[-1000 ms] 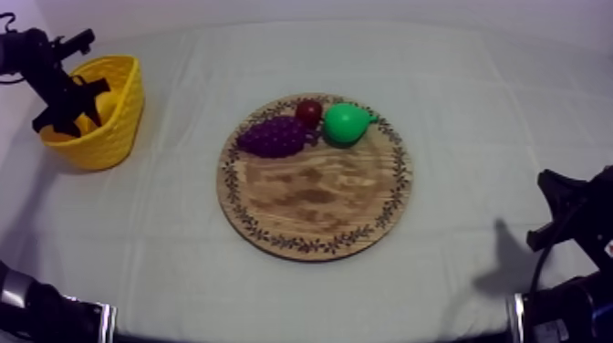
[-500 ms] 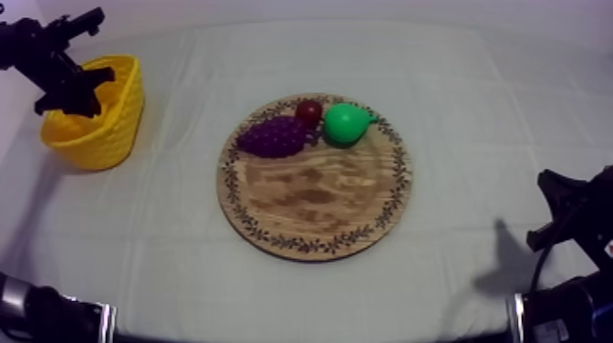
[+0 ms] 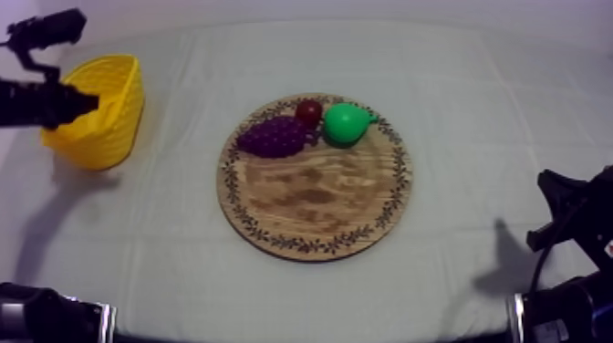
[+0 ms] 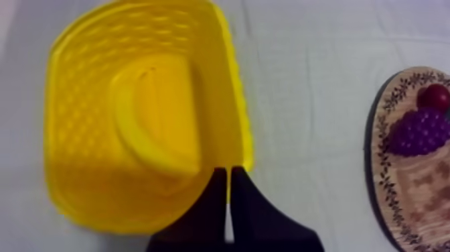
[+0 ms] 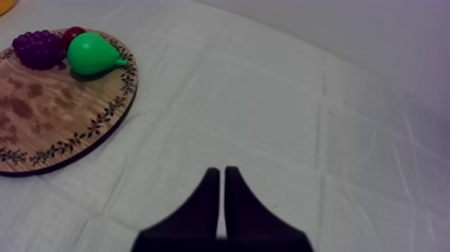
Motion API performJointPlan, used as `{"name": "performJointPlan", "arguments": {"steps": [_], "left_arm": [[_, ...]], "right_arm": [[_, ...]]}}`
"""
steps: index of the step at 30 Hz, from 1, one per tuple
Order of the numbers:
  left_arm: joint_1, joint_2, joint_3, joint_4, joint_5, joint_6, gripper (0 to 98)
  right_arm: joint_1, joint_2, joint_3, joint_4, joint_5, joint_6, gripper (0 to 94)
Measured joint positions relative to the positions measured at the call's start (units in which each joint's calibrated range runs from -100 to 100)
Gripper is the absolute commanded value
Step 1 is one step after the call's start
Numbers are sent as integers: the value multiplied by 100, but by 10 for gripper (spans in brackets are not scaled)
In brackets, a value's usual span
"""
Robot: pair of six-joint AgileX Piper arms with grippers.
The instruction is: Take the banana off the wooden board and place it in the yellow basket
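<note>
Over at the left edge of the worktop (image 3: 474,91) sits the one yellow basket (image 3: 108,123), and the single banana (image 4: 157,114) lies inside it, curved across the bottom, yellow on yellow. The left gripper (image 4: 228,175) hangs just above the basket's near rim, its two black fingers pressed together into a narrow wedge and holding nothing. From above, the left arm reaches in from the upper left, level with the basket's mouth.

At the middle of the worktop, one round wooden board (image 3: 315,205) with a patterned rim carries three pieces of toy fruit, all crowded at its far edge. One bunch of grapes (image 3: 274,137), purple, is on the left. One small red fruit (image 3: 308,112) sits just behind, touching the grapes. One green pear (image 3: 345,123) is on the right, just beside the red fruit, stem pointing away from it. The near half of the board is bare wood.

Down at the right, the right gripper (image 5: 221,173) sits low over plain cloth, well apart from the board, fingers closed together and nothing between them.
</note>
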Motion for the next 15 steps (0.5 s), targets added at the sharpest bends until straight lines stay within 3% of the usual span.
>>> {"name": "performJointPlan", "arguments": {"steps": [2, 6, 10, 15], "left_arm": [[-124, -594, 548, 98, -213, -194, 1], [-249, -1706, 1417, 66, -175, -473, 1], [-301, -2839, 2170, -230, -285, -549, 1], [-290, -4294, 2988, -786, -67, -250, 1]], "right_arm": [[0, 0, 0, 0, 0, 0, 5], [0, 0, 0, 0, 0, 0, 5], [0, 0, 0, 0, 0, 3, 5], [0, 0, 0, 0, 7, 3, 5]]}}
